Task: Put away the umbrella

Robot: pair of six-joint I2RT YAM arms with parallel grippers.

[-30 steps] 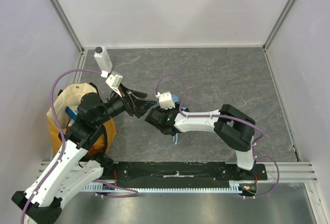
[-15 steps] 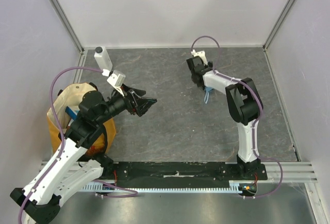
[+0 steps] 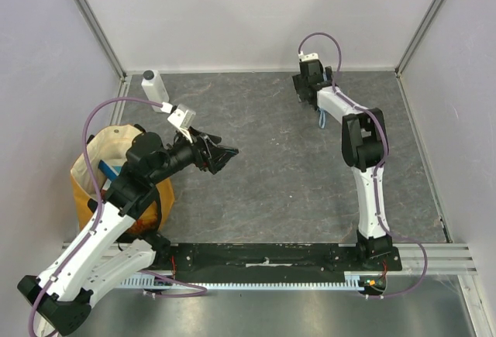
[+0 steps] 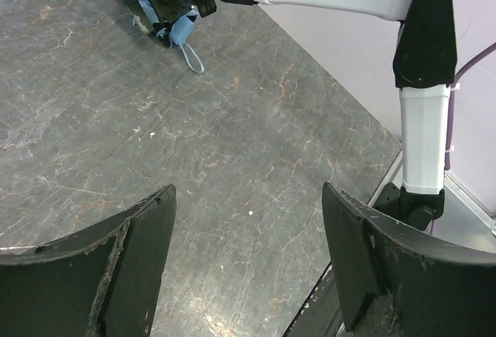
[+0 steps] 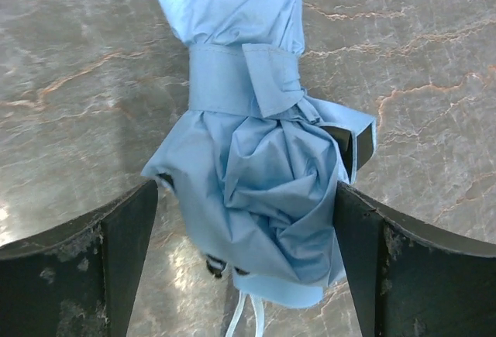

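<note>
The umbrella (image 5: 248, 147) is a folded bundle of light sky-blue fabric, bunched and creased, lying on the grey marbled counter (image 3: 263, 182). It sits in the far part of the counter, right of centre and near the back wall. A flat band (image 5: 232, 81) of the same blue wraps round its middle, and a thin blue strap loop (image 4: 192, 58) trails from one end onto the stone. A bit of black frame shows at the lower edge of the fabric.

The right hand (image 5: 246, 197) is directly over the bundle, fingers spread wide, one on either side of it. Loose folds of fabric reach both fingers, but nothing looks squeezed. From the overhead camera I see almost none of the umbrella – the hand covers it, and only the strap shows. The right arm (image 3: 360, 143) stretches from its base at the near edge to that far spot.

The left hand (image 3: 221, 155) hangs above bare counter left of centre, well apart from the umbrella. It is pointed across the counter toward it, fingers spread with nothing between them.

Farther left, beside the left arm (image 3: 101, 228), stands a yellow-and-cream tote bag (image 3: 87, 168) with its mouth open. A white bottle (image 3: 153, 87) stands upright in the far left corner.
</note>
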